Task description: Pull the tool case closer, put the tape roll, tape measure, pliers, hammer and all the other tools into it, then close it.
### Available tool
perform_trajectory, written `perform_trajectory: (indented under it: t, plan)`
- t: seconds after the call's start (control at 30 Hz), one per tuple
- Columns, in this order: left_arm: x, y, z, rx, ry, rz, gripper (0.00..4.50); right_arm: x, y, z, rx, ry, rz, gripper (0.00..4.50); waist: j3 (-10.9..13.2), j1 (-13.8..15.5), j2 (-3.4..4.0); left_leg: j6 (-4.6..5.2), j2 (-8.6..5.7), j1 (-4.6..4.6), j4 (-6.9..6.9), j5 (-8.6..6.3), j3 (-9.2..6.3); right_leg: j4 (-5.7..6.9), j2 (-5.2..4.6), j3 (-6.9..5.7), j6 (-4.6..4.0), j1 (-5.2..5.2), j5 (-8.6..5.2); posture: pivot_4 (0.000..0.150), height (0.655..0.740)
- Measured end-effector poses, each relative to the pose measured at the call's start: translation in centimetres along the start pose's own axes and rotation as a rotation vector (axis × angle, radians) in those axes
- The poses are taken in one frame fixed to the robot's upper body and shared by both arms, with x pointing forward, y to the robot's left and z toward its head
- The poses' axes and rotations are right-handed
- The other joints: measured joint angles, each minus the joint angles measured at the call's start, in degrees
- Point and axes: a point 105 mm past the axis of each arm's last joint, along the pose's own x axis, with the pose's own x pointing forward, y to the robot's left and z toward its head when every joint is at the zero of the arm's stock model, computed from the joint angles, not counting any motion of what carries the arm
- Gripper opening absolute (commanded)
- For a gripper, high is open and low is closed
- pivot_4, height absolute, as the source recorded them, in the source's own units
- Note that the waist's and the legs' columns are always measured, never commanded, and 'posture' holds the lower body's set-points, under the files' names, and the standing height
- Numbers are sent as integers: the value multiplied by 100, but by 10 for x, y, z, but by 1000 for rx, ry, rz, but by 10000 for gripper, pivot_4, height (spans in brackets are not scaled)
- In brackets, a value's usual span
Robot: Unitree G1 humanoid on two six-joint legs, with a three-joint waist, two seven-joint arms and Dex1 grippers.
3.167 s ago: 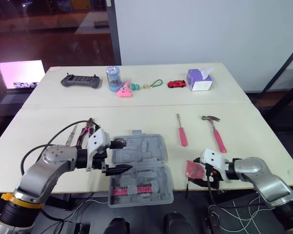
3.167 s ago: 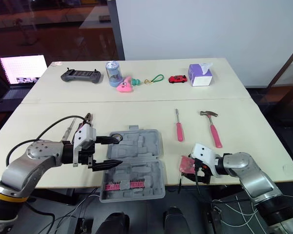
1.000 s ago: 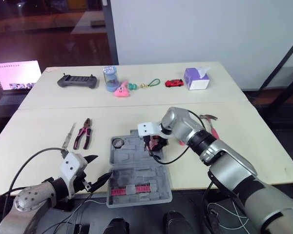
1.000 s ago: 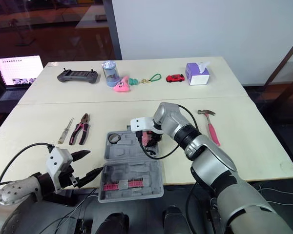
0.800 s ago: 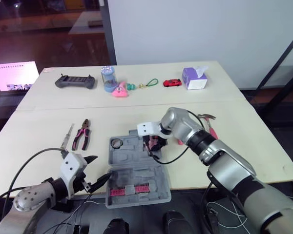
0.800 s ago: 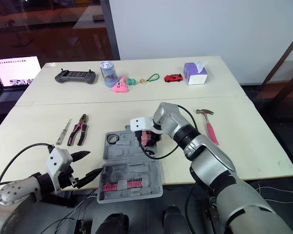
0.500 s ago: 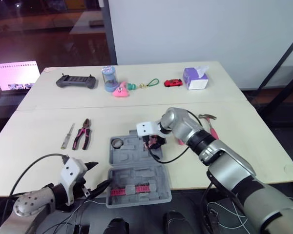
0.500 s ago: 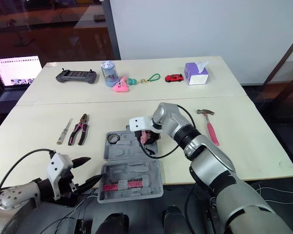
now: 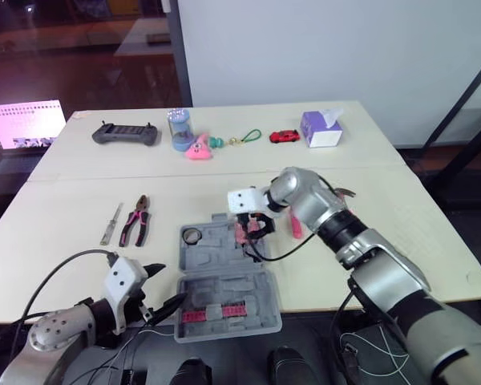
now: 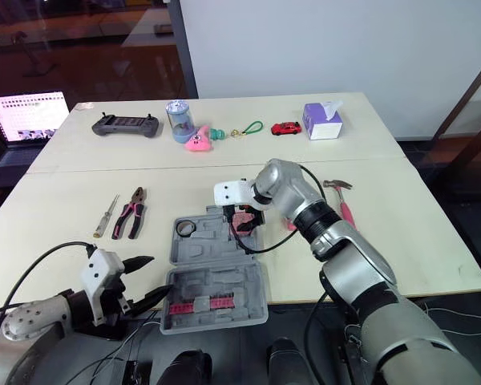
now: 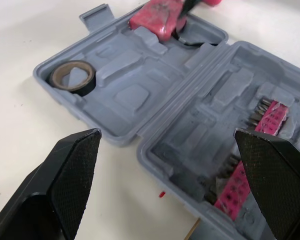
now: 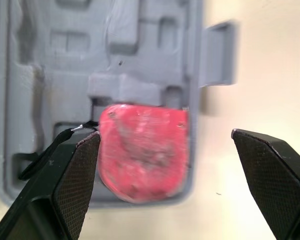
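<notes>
Left gripper [image 9: 165, 287] wide open, empty, at the table's near edge. Pliers [image 9: 136, 221] lie left of the open tool case [image 9: 224, 279]. Tape roll [image 9: 191, 236] and tape measure [image 12: 142, 157] sit in its far half — right gripper [image 9: 252, 230] over the measure, fingers spread, gripping nothing. Hammer [image 10: 346, 212] further right.

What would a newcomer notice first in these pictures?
The open grey tool case at the table's near edge, with the right gripper hanging open over the pink tape measure in its far right corner. A black tape roll lies in the far left corner, pliers on the table to its left.
</notes>
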Motion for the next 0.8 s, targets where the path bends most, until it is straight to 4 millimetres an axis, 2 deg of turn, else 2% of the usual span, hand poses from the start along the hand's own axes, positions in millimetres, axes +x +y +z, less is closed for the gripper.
perform_trajectory:
  t: [0.1, 0.2, 0.23, 0.3, 0.4, 0.47, 0.6, 0.8]
  plan:
    - [3, 0, 3, 7, -7, -8, 45000, -7, 3, 6, 16, -135, -55, 44424, 0, 6, 0, 0, 0, 0, 0, 0, 0, -1, -1, 0, 0, 1, 0, 1500, 7400]
    - [4, 2, 5, 14, -14, -8, 45000, -13, 10, 1, 37, -244, -105, 44424, 0, 22, -1, 0, 0, 0, 2, 0, 1, -3, -2, 0, 1, 5, 0, 1500, 7400]
    - [4, 3, 6, 17, -17, -8, 45000, -14, 12, -1, 65, -264, -106, 42145, 0, 17, -1, 1, 0, 0, 3, 0, 1, -3, -1, 0, 1, 5, 0, 1500, 7400]
    - [6, 3, 10, 27, -29, -15, 45000, -15, 16, -5, 156, -309, -85, 35949, 0, 8, -1, 1, 0, 2, 2, 0, 0, -1, 1, 0, 0, 5, 0, 1500, 7400]
    - [9, 5, 16, 41, -47, -23, 45000, -13, 23, -13, 218, -328, -62, 20835, 0, -1, -1, 1, 0, 2, 2, 0, 1, -2, 0, 0, 0, 4, 0, 1500, 7400]
    - [10, 5, 18, 41, -56, -30, 45000, -10, 25, -15, 241, -337, -57, 12459, 0, -4, -1, 1, 0, 2, 2, 0, 1, -2, 0, 1, 0, 4, 0, 1500, 7400]
    - [12, 8, 21, 37, -60, -32, 45000, -7, 21, -16, 313, -390, -72, 12459, 0, 0, -1, 0, 0, 2, 3, 0, 1, -2, 0, 1, 0, 5, 0, 1500, 7400]
    - [12, 9, 23, 44, -58, -41, 45000, 7, 20, -37, 369, -344, -99, 12459, 0, -1, -1, -2, 0, 2, 2, 1, 1, -2, 0, 1, 0, 5, 0, 1500, 7400]
